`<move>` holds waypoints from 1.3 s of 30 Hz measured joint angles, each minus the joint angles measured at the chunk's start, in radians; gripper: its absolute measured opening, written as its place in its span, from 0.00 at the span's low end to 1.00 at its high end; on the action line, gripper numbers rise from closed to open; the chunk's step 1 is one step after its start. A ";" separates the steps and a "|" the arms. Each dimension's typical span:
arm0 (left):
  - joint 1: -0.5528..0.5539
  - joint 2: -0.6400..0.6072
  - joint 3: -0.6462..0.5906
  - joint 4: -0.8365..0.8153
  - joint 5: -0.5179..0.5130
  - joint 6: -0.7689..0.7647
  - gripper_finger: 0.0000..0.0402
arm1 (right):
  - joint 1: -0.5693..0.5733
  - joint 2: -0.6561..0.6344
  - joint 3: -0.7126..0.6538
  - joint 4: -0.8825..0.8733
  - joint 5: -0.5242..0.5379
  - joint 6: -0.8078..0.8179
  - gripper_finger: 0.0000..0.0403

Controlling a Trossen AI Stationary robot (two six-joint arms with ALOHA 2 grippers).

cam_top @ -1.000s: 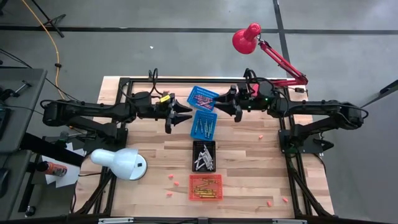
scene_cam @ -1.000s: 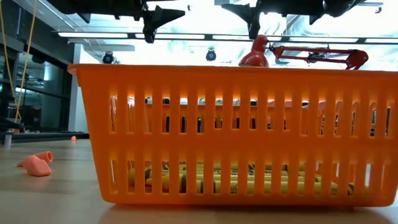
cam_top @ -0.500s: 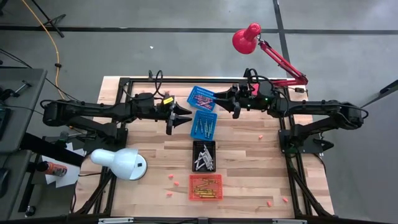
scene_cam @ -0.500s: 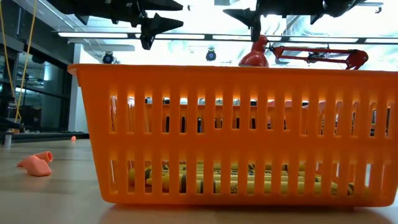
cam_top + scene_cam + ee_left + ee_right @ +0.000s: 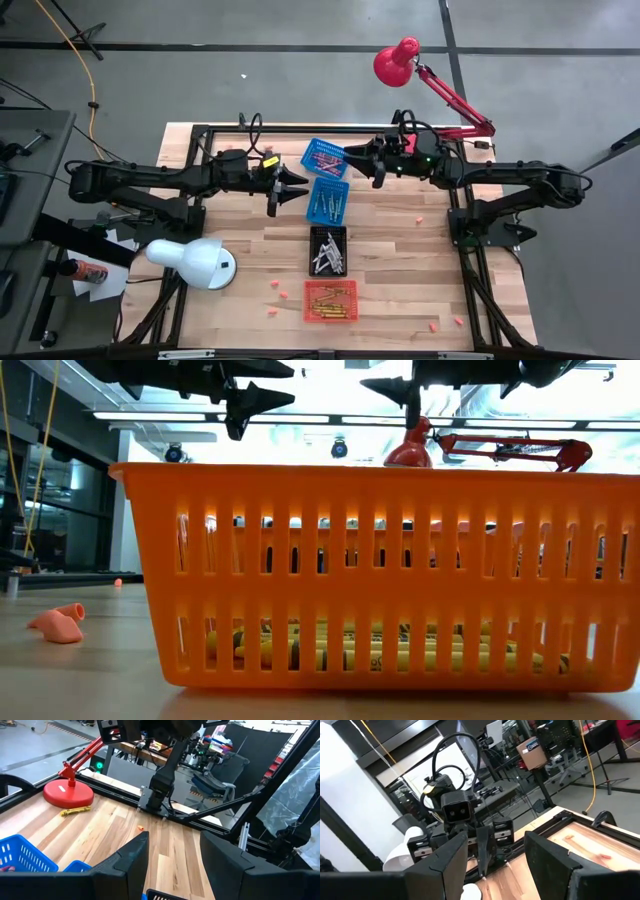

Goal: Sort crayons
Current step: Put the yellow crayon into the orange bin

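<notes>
From above, the crayons are seen sorted into four baskets lined down the table. In the near orange basket they lie left-right; in the black basket they run roughly near-far. The left claw and right claw, both spread and empty, are held above the far blue baskets.

At table height, yellow crayons are seen lying flat behind the orange slats.
</notes>
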 joint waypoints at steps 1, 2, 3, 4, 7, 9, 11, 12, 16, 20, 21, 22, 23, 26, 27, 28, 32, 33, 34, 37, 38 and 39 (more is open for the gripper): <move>0.000 0.000 0.000 0.000 0.000 0.000 0.41 | 0.000 0.000 0.000 0.000 0.002 0.000 0.47; 0.000 0.000 0.000 0.000 0.000 0.000 0.41 | 0.000 0.000 0.000 0.000 0.005 0.000 0.47; 0.000 0.000 0.000 0.000 0.000 0.000 0.41 | 0.000 0.000 0.000 0.000 0.006 0.000 0.47; 0.000 0.000 0.000 0.000 0.000 0.000 0.41 | 0.000 0.000 0.000 0.000 0.006 0.000 0.47; 0.000 0.000 0.000 0.000 0.000 0.001 0.41 | 0.000 0.000 0.000 0.000 0.006 0.000 0.47; 0.000 0.000 0.000 -0.001 0.000 0.000 0.41 | 0.000 0.000 0.000 0.000 0.006 0.000 0.47; 0.000 0.000 0.000 -0.001 0.000 0.001 0.41 | 0.000 0.000 0.000 0.000 0.012 0.000 0.47; 0.000 0.000 0.000 -0.001 0.000 0.001 0.41 | 0.000 0.000 0.000 -0.001 0.026 0.001 0.47; 0.000 0.000 0.000 -0.004 0.000 0.001 0.41 | 0.000 0.001 0.000 -0.071 0.163 0.136 0.47; 0.000 0.000 0.000 -0.014 0.000 0.001 0.41 | -0.016 0.006 0.000 -0.285 0.246 0.201 0.47; 0.000 0.000 0.000 -0.020 0.000 0.001 0.41 | -0.022 0.006 0.000 -0.350 0.263 0.205 0.47; 0.000 0.000 0.000 -0.027 0.000 0.002 0.41 | -0.031 0.006 0.000 -0.420 0.278 0.223 0.47; 0.000 0.000 0.000 -0.032 0.000 0.001 0.41 | -0.043 0.006 0.000 -0.490 0.289 0.248 0.47; 0.000 0.000 0.000 -0.046 -0.001 0.001 0.41 | -0.102 0.011 0.039 -0.764 0.303 0.298 0.47; 0.000 0.000 0.000 -0.052 -0.001 0.001 0.41 | -0.122 0.019 0.059 -0.871 0.305 0.292 0.47; 0.000 0.000 0.000 -0.059 -0.001 0.001 0.41 | -0.144 0.028 0.077 -0.977 0.304 0.271 0.47; 0.000 0.000 0.000 -0.082 -0.008 0.001 0.41 | -0.246 0.081 0.120 -1.236 0.275 0.104 0.47; 0.000 0.000 0.000 -0.087 -0.010 0.001 0.41 | -0.276 0.095 0.122 -1.266 0.257 0.056 0.47; 0.000 0.000 0.000 -0.091 -0.010 0.001 0.41 | -0.305 0.116 0.121 -1.290 0.235 0.008 0.47; 0.000 0.000 0.000 -0.095 -0.012 0.006 0.41 | -0.389 0.187 0.113 -1.309 0.184 -0.135 0.47; 0.000 0.000 0.000 -0.096 -0.012 0.011 0.41 | -0.414 0.215 0.113 -1.309 0.181 -0.177 0.47; 0.000 0.000 0.000 -0.096 -0.012 0.013 0.41 | -0.438 0.242 0.113 -1.303 0.173 -0.217 0.47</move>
